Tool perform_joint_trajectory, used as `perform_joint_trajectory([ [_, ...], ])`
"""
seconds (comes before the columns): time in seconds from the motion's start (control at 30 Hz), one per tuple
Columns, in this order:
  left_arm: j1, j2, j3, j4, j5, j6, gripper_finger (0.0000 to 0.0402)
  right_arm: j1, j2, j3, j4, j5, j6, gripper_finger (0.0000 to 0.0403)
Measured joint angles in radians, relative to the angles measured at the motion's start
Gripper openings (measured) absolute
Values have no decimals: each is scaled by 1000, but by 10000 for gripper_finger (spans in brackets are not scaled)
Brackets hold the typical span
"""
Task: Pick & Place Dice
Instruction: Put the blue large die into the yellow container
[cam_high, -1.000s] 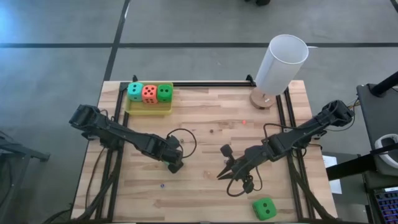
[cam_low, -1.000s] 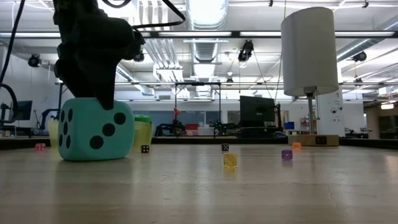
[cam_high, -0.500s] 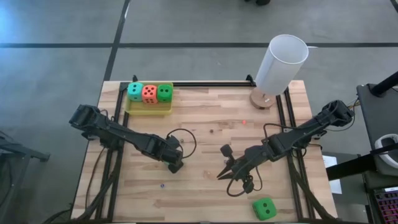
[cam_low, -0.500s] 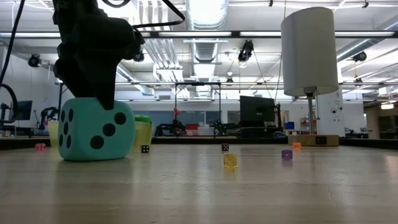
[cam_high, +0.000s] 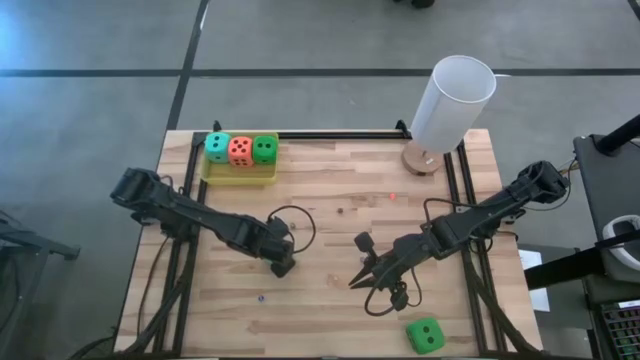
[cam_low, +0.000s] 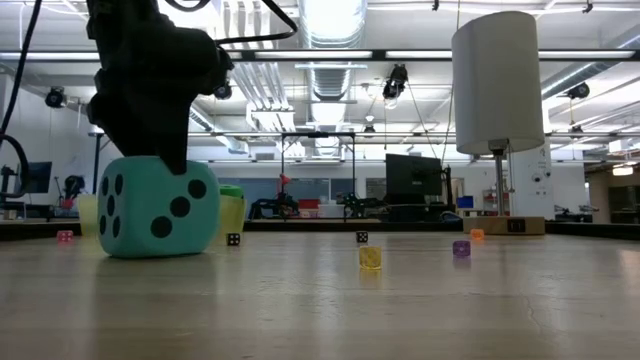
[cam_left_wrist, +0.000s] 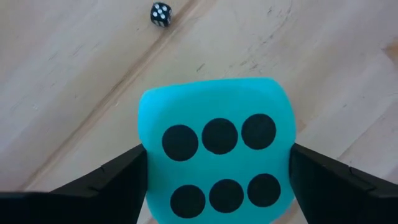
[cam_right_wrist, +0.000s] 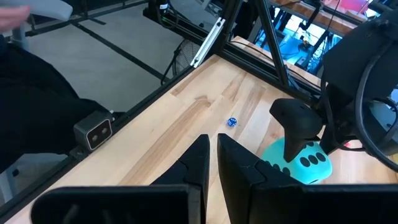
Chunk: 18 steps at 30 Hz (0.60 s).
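Die in hand: one teal die (cam_left_wrist: 214, 168) sits on the wooden table (cam_high: 340, 215) left of centre, between the fingers of my left gripper (cam_high: 283, 267); the six-pip face looks up at my wrist camera

Handling: it looks like soft foam, so I judge it light, squashy and not fragile; a matte skin should give good friction, and a moderate squeeze should do

Hold point: two opposite flat side faces, near mid-height; the rounded corners would let it roll out

Left fingers: spread about the width of the die, one dark finger (cam_left_wrist: 93, 186) against each side; they appear to be grasping it, though the low view shows the die (cam_low: 158, 206) resting on the table, not lifted

Right gripper (cam_high: 358, 279): waits over the table right of centre, fingers pressed together, holding nothing

Other dice: a teal die (cam_high: 217, 147), an orange-red die (cam_high: 240, 150) and a green die (cam_high: 264, 149) stand in a row in the yellow tray (cam_high: 240, 176) at the far left of the table; a second green die (cam_high: 425, 334) lies alone at the near right edge

Progress: three of five are in the tray; I judge the held die is next to go there, and the near-right one is left

Risk: squeezing too hard would deform the foam and could tilt it on release

Also present: a white cylinder on a stand (cam_high: 450, 105) at the far right, and several tiny dice scattered on the table
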Motion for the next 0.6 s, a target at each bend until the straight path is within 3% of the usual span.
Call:
perform_joint_trajectory([
  [0.37,7,-80,0,-5,-26,-49,333,0,0,0,0,0,0,28],
  [0.6,74,-178,0,-52,-36,-55,332,0,0,0,0,0,0,28],
])
